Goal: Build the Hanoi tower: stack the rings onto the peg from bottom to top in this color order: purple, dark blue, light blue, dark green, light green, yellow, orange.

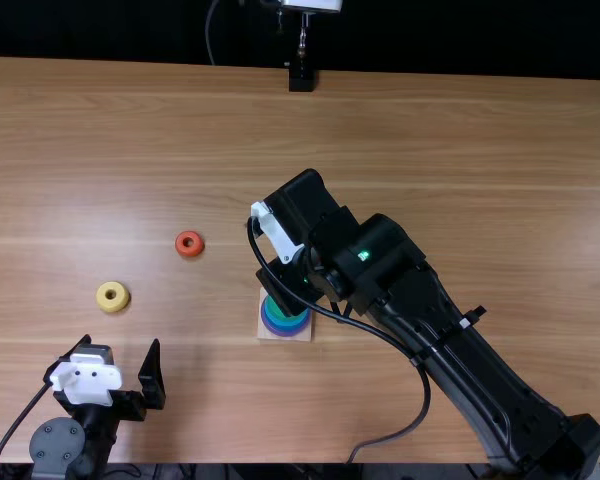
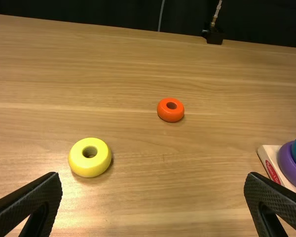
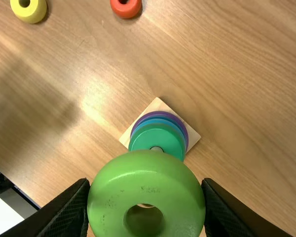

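Over the peg base (image 1: 268, 331) my right gripper (image 1: 298, 278) hangs in the top view. The right wrist view has that gripper (image 3: 145, 185) shut on the light green ring (image 3: 147, 173), held just above the stack. On the wooden base (image 3: 193, 138) are the purple ring (image 3: 185, 131), blue below the green, and the dark green ring (image 3: 153, 137) uppermost; the peg tip (image 3: 157, 148) pokes through. Lower left, my left gripper (image 1: 120, 345) stands open, as in its wrist view (image 2: 153, 177). Yellow ring (image 1: 112, 296) and orange ring (image 1: 189, 243) lie flat on the table.
The right arm (image 1: 450, 340) stretches diagonally from the lower right corner across the table (image 1: 460, 150). Its loose cable (image 1: 425, 400) loops beside it. A black stand (image 1: 301, 78) is at the far edge.
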Tool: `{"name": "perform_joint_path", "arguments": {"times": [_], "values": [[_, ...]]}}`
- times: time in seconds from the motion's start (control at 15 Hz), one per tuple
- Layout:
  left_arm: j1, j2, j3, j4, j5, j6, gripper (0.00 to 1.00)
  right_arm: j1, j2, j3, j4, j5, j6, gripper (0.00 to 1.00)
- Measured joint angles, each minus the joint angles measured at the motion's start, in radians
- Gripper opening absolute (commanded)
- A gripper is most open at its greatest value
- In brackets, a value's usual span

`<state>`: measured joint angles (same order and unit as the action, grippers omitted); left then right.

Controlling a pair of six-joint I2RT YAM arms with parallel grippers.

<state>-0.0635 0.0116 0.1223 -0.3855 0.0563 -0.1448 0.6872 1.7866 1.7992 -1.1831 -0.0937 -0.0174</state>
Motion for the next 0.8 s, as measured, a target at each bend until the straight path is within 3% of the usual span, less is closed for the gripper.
{"name": "perform_joint_path", "arguments": {"times": [0.53,0.6,0.67,0.73,0.8], "values": [[0.000,0.000,0.000,0.000,0.000,0.000,1.00,0.000,0.000,-0.016,-0.003,0.000,-0.003,0.00],[0.000,0.000,0.000,0.000,0.000,0.000,1.00,0.000,0.000,-0.017,-0.002,0.000,-0.002,0.03],[0.000,0.000,0.000,0.000,0.000,0.001,1.00,0.000,0.000,-0.019,0.003,0.000,-0.001,0.36],[0.000,0.000,0.000,0.000,0.000,0.000,1.00,0.000,0.000,-0.019,0.003,0.000,0.001,0.76],[0.000,0.000,0.000,0.000,0.000,0.001,1.00,0.000,0.000,-0.019,0.001,0.001,0.001,1.00]]}}
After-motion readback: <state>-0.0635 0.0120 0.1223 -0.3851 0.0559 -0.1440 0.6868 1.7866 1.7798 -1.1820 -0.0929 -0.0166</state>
